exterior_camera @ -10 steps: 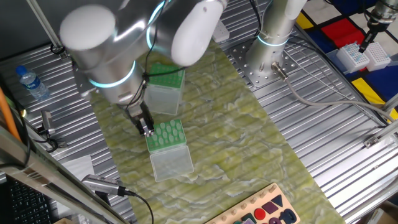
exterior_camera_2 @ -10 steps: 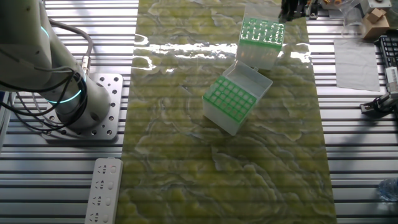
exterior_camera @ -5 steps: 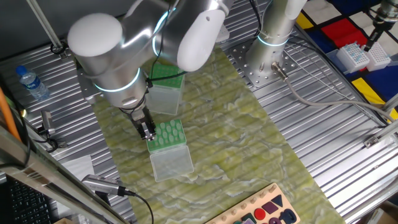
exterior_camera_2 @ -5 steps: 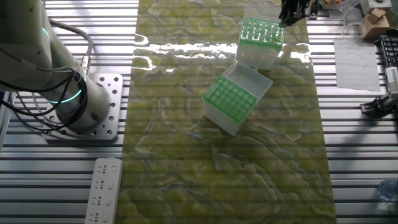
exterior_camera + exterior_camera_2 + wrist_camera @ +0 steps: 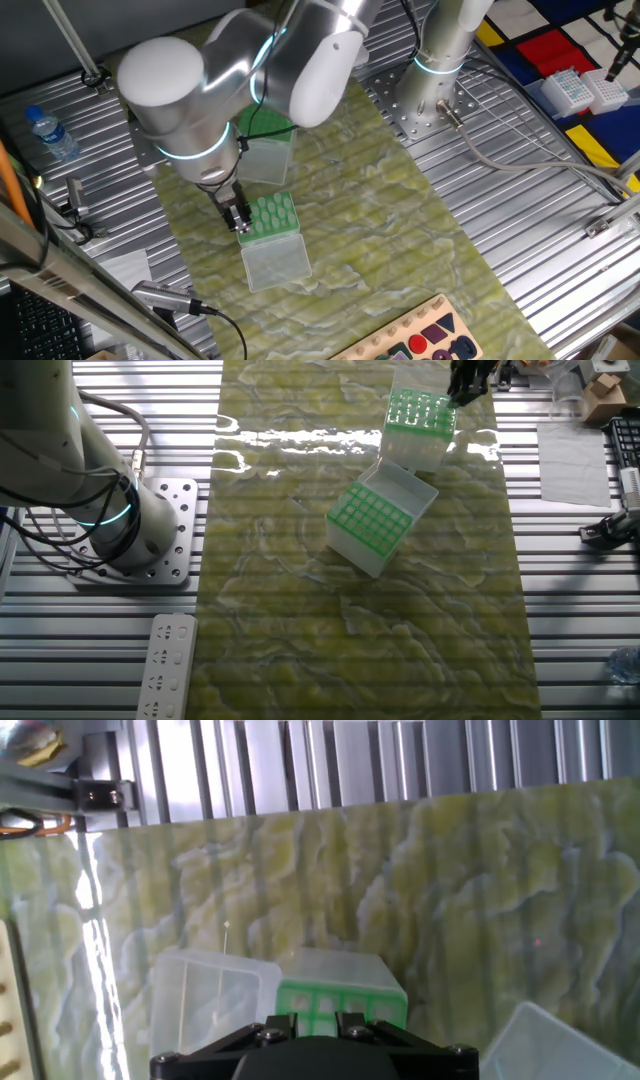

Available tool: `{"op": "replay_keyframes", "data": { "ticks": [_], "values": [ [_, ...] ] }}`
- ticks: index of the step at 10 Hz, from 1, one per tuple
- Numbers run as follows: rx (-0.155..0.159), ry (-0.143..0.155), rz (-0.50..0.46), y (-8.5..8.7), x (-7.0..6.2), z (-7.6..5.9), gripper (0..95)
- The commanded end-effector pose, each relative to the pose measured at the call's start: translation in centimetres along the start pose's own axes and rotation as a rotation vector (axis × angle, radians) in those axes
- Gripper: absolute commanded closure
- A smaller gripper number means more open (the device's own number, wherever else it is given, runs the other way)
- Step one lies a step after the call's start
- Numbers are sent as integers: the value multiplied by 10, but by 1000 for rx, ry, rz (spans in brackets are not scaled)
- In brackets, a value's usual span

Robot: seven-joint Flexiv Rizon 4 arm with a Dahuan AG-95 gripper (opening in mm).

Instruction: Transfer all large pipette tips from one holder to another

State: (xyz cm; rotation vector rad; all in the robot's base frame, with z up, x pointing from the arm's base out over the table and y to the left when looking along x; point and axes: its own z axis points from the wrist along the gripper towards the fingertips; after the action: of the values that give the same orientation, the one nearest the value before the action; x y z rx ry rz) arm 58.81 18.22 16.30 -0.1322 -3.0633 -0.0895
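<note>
A green-topped tip box point(image 5: 270, 216) stands on the green mat with its clear lid point(image 5: 277, 263) folded open. In the other fixed view the same box point(image 5: 421, 412) holds several whitish large pipette tips point(image 5: 412, 408). My gripper point(image 5: 241, 222) hangs low over this box's edge, at its far right corner in the other fixed view point(image 5: 462, 388). In the hand view my gripper point(image 5: 317, 1018) shows only two finger stubs with a gap and green rack point(image 5: 342, 1003) between them. I see no tip in the jaws. A second green-topped box point(image 5: 370, 520) stands nearby, lid open, holes looking empty.
The second box point(image 5: 264, 140) sits behind my arm. A water bottle point(image 5: 48, 132) stands at the left. A board with coloured shapes point(image 5: 420, 338) lies at the front edge. Another arm's gripper point(image 5: 440, 55) and small racks point(image 5: 585, 90) are far right. A power strip point(image 5: 165, 665) lies near my base.
My gripper has moved down and slightly sideways, closer to the edge of the tip box. The boxes have not moved.
</note>
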Motion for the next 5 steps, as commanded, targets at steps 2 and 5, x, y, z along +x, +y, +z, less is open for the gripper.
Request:
{"op": "replay_keyframes", "data": {
  "ticks": [2,5],
  "values": [
    [1,-17,-14,-3,5,6,760],
    [2,-25,-11,-2,5,10,760]
  ]
}}
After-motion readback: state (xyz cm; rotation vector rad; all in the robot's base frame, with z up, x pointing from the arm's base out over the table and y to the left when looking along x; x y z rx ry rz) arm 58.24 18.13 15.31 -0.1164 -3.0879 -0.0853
